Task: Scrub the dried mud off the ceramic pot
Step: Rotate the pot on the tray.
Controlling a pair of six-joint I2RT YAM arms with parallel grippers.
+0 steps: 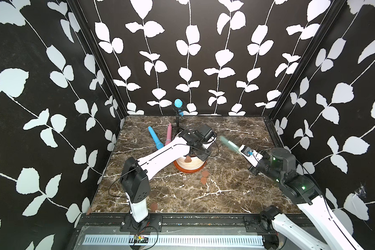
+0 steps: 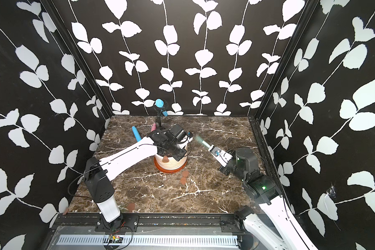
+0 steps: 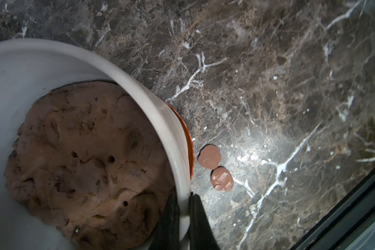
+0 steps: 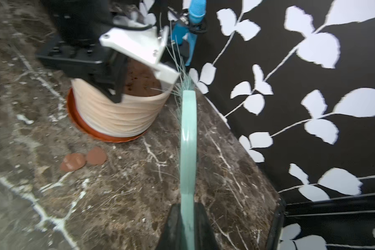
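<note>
The ceramic pot (image 1: 191, 165) (image 2: 171, 164), ribbed cream on an orange saucer, stands mid-table and holds a lumpy brown soil mass (image 3: 85, 162). One blob of dried mud (image 1: 188, 159) (image 2: 165, 159) sticks to its near side. Two more discs of dried mud (image 1: 204, 176) (image 3: 209, 157) (image 4: 96, 155) lie on the marble beside the saucer. My left gripper (image 3: 184, 194) (image 1: 201, 154) is shut on the pot's rim (image 3: 139, 93), one finger inside and one outside. My right gripper (image 4: 187, 204) (image 1: 241, 149) is shut on a mint-green brush (image 4: 188, 140) (image 1: 227, 144), held in the air right of the pot, bristles near the rim.
A blue tool (image 1: 155, 138) and a pink tool (image 1: 168, 134) lie behind the pot. A blue-headed item on a small black tripod (image 1: 178, 106) stands at the back wall. Another brown disc (image 1: 153, 206) lies by the left arm's base. Patterned walls enclose three sides.
</note>
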